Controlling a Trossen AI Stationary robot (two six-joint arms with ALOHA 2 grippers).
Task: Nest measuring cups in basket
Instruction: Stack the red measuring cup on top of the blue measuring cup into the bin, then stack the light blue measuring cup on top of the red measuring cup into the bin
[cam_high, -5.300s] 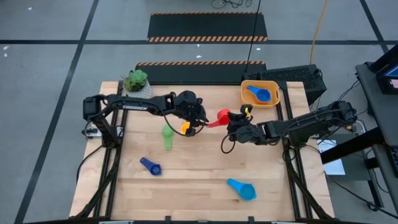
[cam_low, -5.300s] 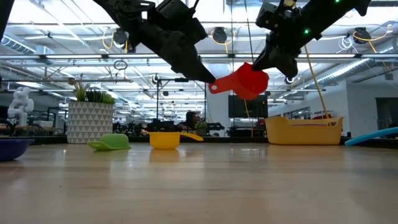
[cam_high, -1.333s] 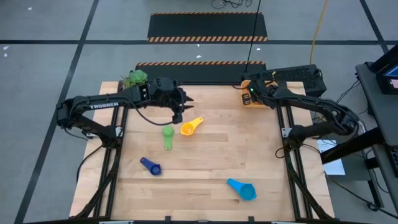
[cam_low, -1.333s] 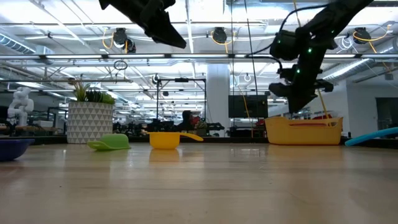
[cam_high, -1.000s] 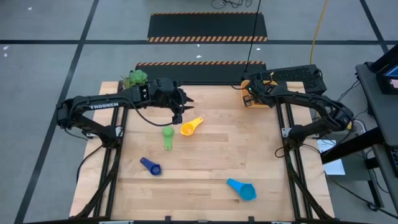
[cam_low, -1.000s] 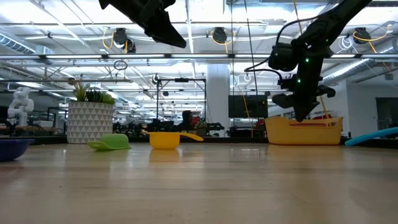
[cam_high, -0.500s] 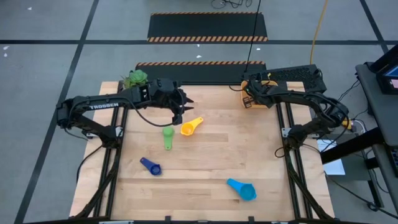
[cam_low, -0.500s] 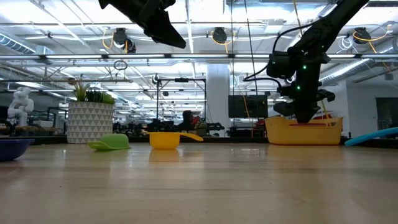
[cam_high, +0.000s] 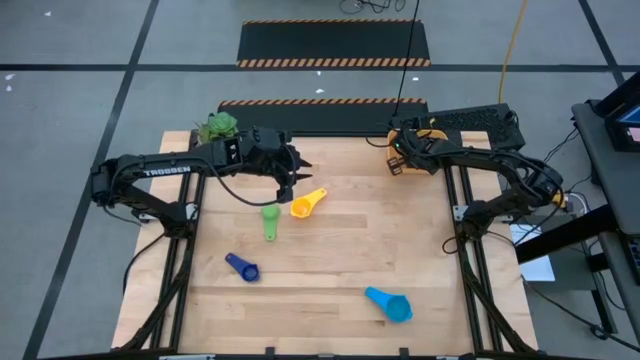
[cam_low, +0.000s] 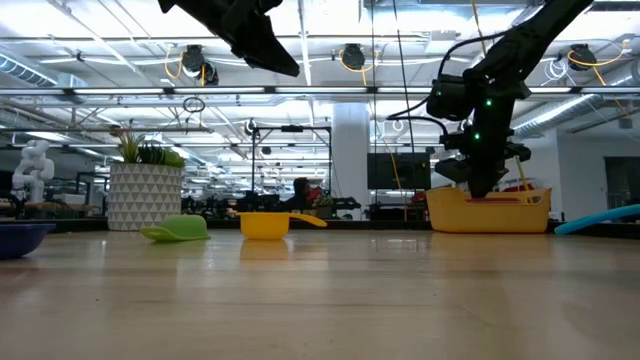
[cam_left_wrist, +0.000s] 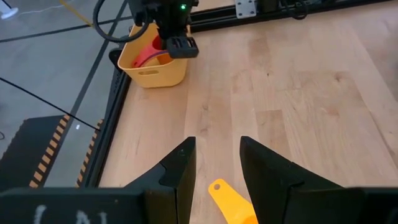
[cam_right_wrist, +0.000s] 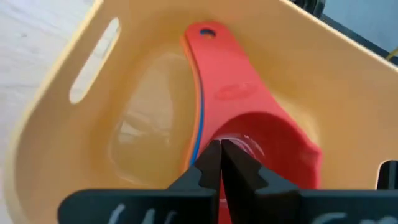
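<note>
right wrist view: red cup (cam_right_wrist: 249, 118) in basket (cam_right_wrist: 74, 118), under closed right gripper (cam_right_wrist: 219, 163).

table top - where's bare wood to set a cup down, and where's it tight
Bare wood: the wide stretch between the yellow cup and the basket, and the near strip between the dark blue cup and the light blue cup. Tight: around the green cup under the left gripper, and inside the basket, under the right gripper.

Bright even ceiling lighting, faint shadows, backlit glare in low view, right wrist view softly blurred
</note>
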